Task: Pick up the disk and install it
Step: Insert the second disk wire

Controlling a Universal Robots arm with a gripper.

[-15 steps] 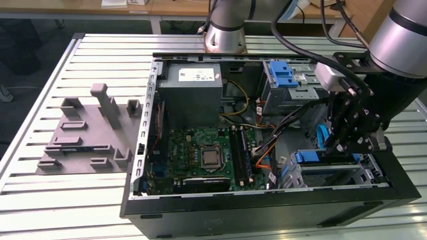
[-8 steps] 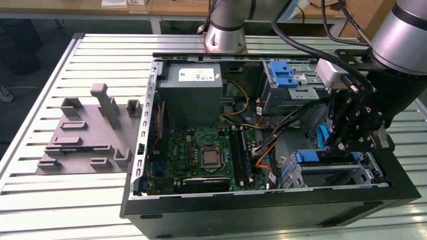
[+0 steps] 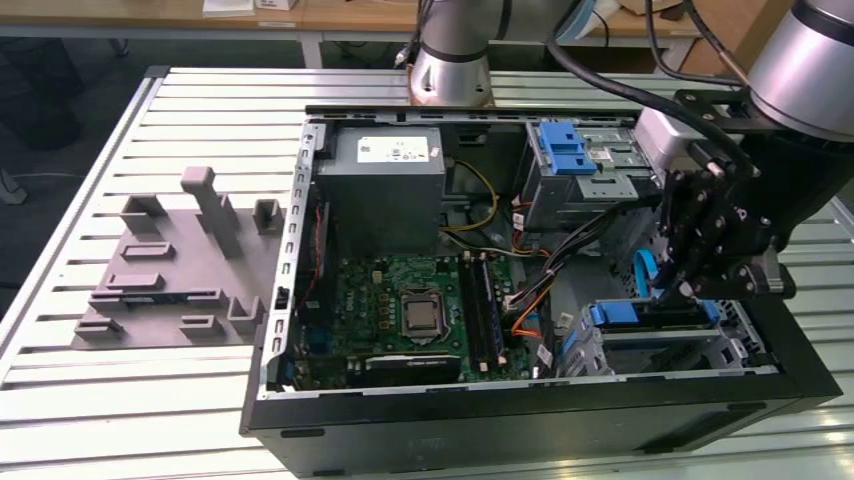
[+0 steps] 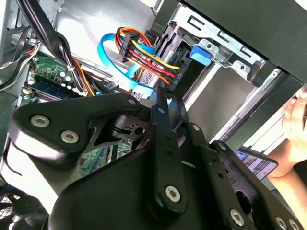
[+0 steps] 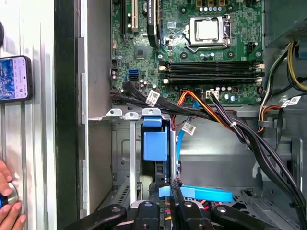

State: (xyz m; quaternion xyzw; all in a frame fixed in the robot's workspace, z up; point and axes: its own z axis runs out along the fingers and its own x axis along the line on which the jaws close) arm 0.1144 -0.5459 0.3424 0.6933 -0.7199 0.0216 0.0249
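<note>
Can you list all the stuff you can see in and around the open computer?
computer case: one, black, open, lying on the slatted table
motherboard: one, green, inside the case
power supply box: one, grey, white sticker, inside the case
disk: one, blue bracket, in the drive bay at the exterior view's right
blue flat cable: one, looping by the drive bay
grey fixture plate: one, on the table beside the case
phone: one, on the table
person's hand: one, near the phone
gripper: one, black, above the disk

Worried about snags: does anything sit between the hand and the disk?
Nothing visible does. The hand is right at the disk in its bay; a flat blue cable lies beside them, not between.
</note>
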